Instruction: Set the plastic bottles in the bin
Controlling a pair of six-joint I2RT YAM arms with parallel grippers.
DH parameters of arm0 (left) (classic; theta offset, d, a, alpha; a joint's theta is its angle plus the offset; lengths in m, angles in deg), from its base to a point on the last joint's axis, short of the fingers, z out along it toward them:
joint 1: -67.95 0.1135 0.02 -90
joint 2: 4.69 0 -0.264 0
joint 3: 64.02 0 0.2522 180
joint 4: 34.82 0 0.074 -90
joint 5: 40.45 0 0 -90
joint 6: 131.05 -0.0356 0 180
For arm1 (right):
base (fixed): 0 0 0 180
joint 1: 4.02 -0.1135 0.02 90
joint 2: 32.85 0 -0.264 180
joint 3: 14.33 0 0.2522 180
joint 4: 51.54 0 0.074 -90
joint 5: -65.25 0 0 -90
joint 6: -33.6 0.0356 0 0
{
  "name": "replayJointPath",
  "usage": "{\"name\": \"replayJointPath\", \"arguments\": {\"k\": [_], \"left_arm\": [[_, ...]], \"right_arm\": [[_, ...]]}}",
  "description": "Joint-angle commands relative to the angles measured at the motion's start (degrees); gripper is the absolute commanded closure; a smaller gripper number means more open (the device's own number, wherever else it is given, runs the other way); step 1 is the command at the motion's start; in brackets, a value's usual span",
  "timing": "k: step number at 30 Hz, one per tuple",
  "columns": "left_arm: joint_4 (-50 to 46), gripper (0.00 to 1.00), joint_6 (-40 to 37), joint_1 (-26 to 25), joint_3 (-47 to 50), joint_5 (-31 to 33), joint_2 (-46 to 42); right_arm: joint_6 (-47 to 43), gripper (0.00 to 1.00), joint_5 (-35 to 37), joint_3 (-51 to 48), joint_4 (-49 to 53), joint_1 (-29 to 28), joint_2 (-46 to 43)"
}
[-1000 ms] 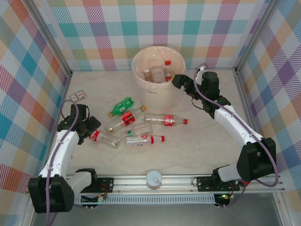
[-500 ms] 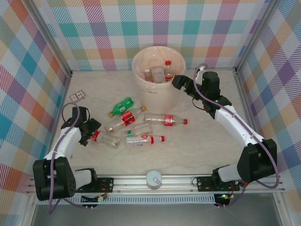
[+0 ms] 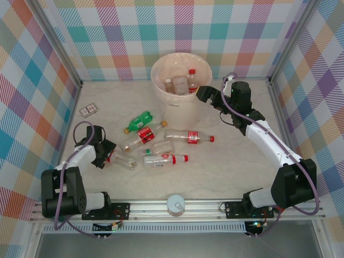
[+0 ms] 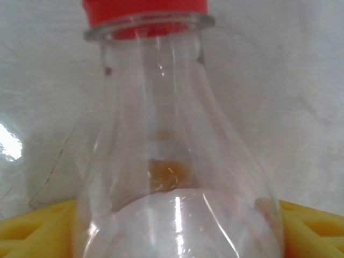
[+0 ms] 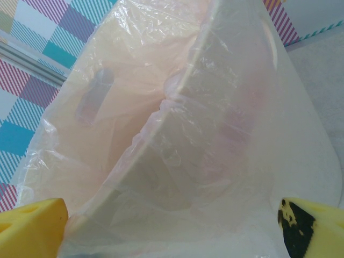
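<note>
The step in hand appears to be picking up the clear plastic bottle with a red cap and red label [image 3: 121, 159]. It lies on its side at the left end of the loose heap on the pale marbled table [image 3: 242, 166], well apart from the large round cream plastic bin [image 3: 177, 110] at the back. The left gripper [image 3: 106, 154] sits low at that bottle's near end. In the left wrist view its yellow pads [image 4: 32, 234] flank the bottle's shoulder and seem to meet the plastic, but it cannot be told whether they are clamped.

The thin wall will probably buckle or slip, so the squeeze should land on the wide shoulder, not the tapering neck. The lift should then go straight up, clear of the other bottles [image 3: 161, 148], before swinging to the bin. The right gripper [image 3: 203, 92] hangs just beside the bin's rim, spread wide and empty, and could crowd the drop.

Against a second ago, the left arm has lowered toward the table and its gripper has eased slightly nearer. The bottle, the heap and the right arm sit as they did.
</note>
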Motion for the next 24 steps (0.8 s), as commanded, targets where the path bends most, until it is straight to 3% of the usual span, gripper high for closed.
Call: {"name": "replayJointPath", "arguments": {"k": [1, 10, 17, 24], "left_arm": [[2.31, 0.27, 0.84, 0.86, 1.04, 0.13, 2.1], [2.39, 0.42, 0.84, 0.91, 0.42, -0.06, 2.78], [0.66, 0.43, 0.41, 0.85, -0.66, -0.77, 1.74], [-7.18, 0.43, -1.46, 0.86, -4.93, 3.29, -6.78]], "right_arm": [[-1.95, 0.01, -0.7, 0.72, 4.4, -0.03, -0.12], [-2.12, 0.01, -0.31, 0.9, 4.63, 0.24, 0.08], [-2.22, 0.01, -0.75, 1.07, 4.73, 0.27, -0.07], [-2.52, 0.01, -3.23, 0.68, 3.0, 0.32, -0.82]]}}
